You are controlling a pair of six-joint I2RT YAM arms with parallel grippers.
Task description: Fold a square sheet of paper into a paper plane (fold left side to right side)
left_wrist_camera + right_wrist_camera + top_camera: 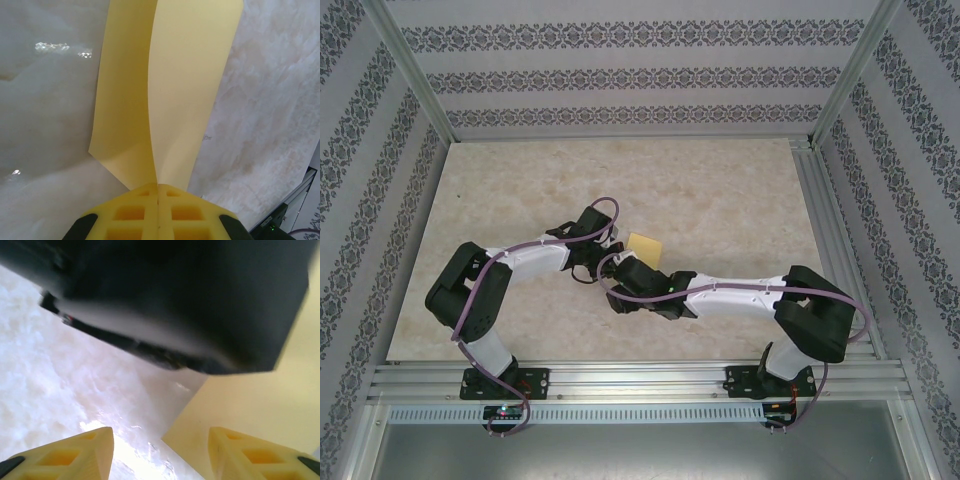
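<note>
Left claw [158,187] pinches the square sheet of paper [170,90]; right claw [160,450] is spread.
The left claw is pressed together on the sheet's near edge, probably to raise one half for the fold. From this claw the sheet runs straight away over the surface [45,125], and its fold line points the same way. The right claw, just beside, holds nothing.

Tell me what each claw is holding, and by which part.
The left claw pinches the yellow paper at its near edge, where its two curled-over halves meet. The right claw is open, holding nothing.
</note>
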